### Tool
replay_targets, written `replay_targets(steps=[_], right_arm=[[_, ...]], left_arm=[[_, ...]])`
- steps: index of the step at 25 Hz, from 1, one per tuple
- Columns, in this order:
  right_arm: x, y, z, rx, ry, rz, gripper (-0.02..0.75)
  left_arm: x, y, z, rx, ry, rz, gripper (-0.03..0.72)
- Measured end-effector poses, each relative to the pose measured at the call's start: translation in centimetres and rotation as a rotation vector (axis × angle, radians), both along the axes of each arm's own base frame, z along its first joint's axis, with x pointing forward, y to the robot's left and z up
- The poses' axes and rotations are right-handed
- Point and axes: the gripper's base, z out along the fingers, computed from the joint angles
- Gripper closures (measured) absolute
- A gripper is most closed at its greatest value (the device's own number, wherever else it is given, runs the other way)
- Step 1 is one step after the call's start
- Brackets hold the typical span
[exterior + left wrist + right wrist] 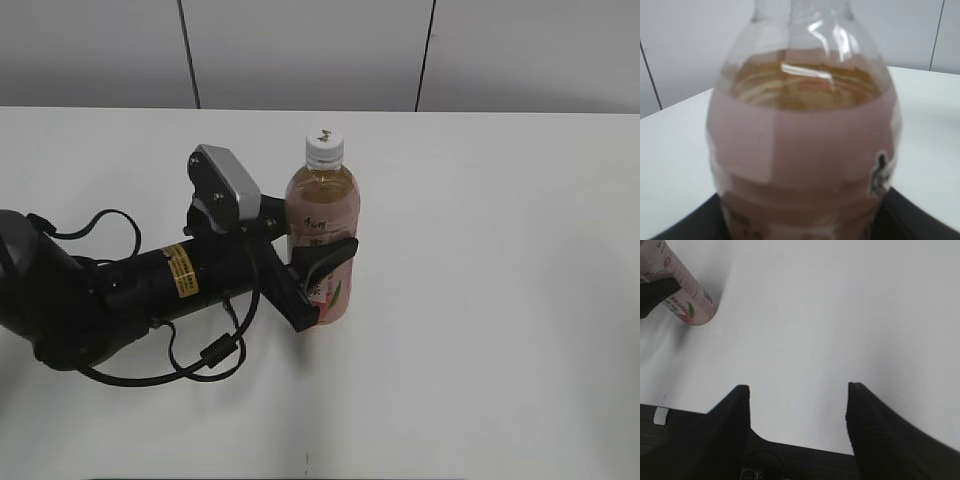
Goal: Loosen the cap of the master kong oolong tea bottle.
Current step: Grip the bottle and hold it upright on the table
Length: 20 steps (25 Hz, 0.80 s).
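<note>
Bottle (322, 235): stood upright around the desk's middle, clamped by the left gripper (322, 275).
Right gripper (797, 405): spread wide, empty.
Cap (324, 147): untouched.
Risk: bottle spun in a weak hold.

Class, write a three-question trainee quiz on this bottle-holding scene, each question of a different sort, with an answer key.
1. True or false: the left gripper is shut on the tall clear plastic tea bottle with the pink label.
2. Multiple choice: the small round white plastic screw cap is A) on the bottle, B) lying on the white table, C) in the right gripper.
3. Fill in: the right gripper's jaws are ____ and hold nothing.

Key: 1 true; 2 A; 3 open.
</note>
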Motion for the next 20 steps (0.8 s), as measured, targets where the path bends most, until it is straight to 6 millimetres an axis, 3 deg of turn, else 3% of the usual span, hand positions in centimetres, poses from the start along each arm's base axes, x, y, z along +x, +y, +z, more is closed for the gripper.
replay_targets(steps=[9, 14, 20], right_arm=[[-0.1, 0.1, 0.2, -0.009, -0.003, 0.028, 0.278], [0.0, 0.7, 2.1, 0.019, -0.026, 0.087, 0.278], [1.8, 1.4, 4.1, 0.087, 0.019, 0.167, 0.279]], left_arm=[[-0.1, -0.1, 0.0, 0.004, -0.004, -0.019, 0.309], [-0.4, -0.2, 0.7, 0.049, -0.015, -0.055, 0.31], [-0.5, -0.2, 1.2, 0.093, -0.021, -0.072, 0.321]])
